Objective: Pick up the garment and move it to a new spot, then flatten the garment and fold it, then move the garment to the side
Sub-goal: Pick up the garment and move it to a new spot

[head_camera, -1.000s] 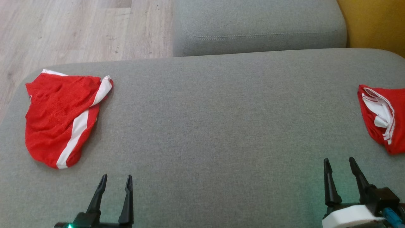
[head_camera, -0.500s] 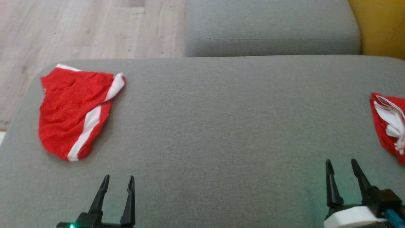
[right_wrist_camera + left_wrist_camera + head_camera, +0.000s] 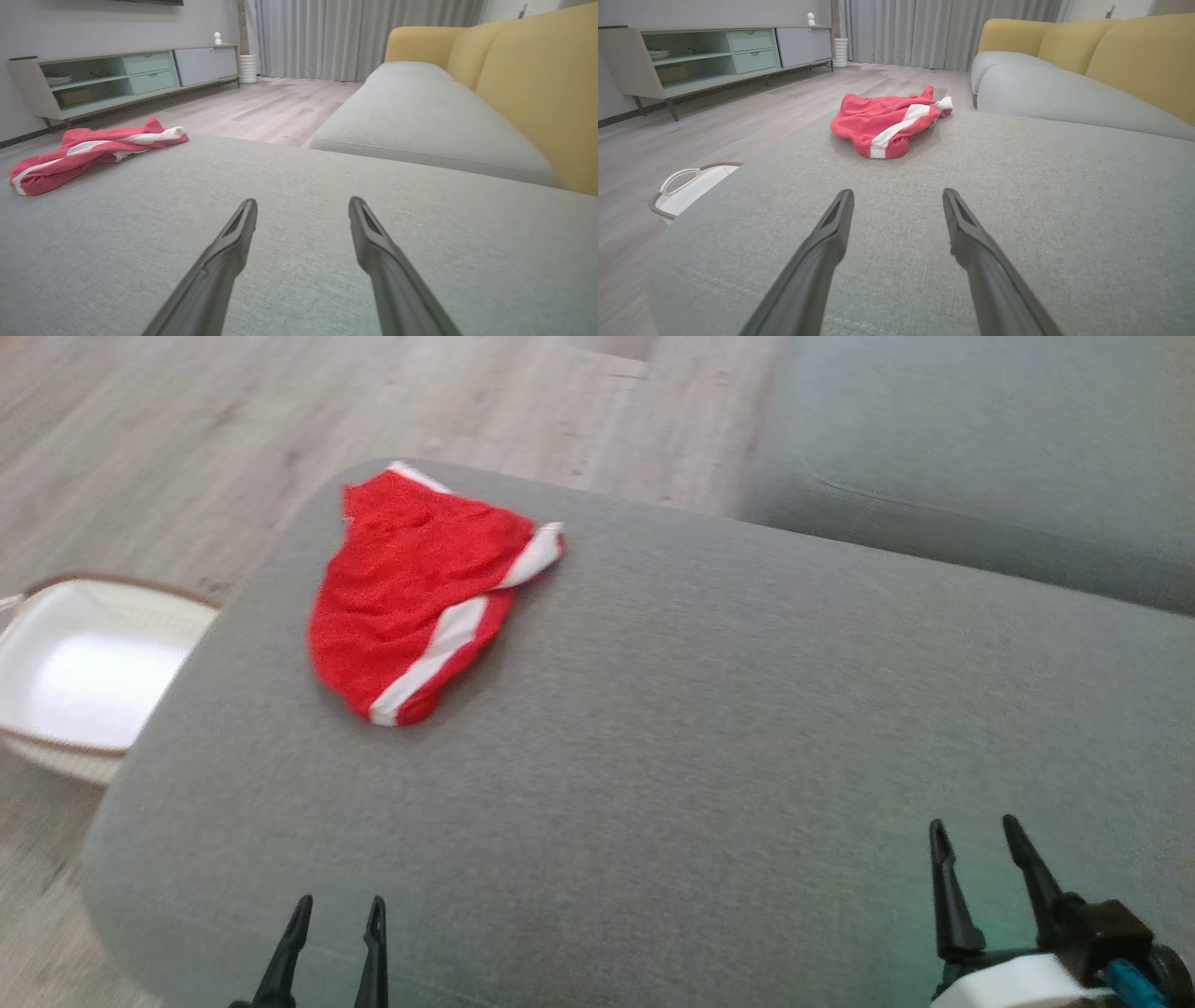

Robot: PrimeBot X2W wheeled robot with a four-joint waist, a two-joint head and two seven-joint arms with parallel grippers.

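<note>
A red garment (image 3: 411,593) with a white side stripe lies crumpled near the far left corner of the grey cushion (image 3: 709,728). In the left wrist view the garment (image 3: 887,121) sits straight ahead, well beyond the fingers. It lies far off to the left (image 3: 88,151) in the right wrist view. My left gripper (image 3: 336,907) hovers open over the cushion's near left edge, nothing between its fingers. Open and holding nothing, my right gripper (image 3: 973,829) is at the near right.
A white basket (image 3: 84,672) with a brown rim stands on the wooden floor left of the cushion. A second grey seat (image 3: 980,457) with yellow backrests (image 3: 537,84) lies beyond on the right. A low cabinet (image 3: 714,56) stands across the floor.
The camera has turned left: the garment now sits further right in the picture, the basket has come into view, and the second red garment at the right has left it. Both grippers stay open.
</note>
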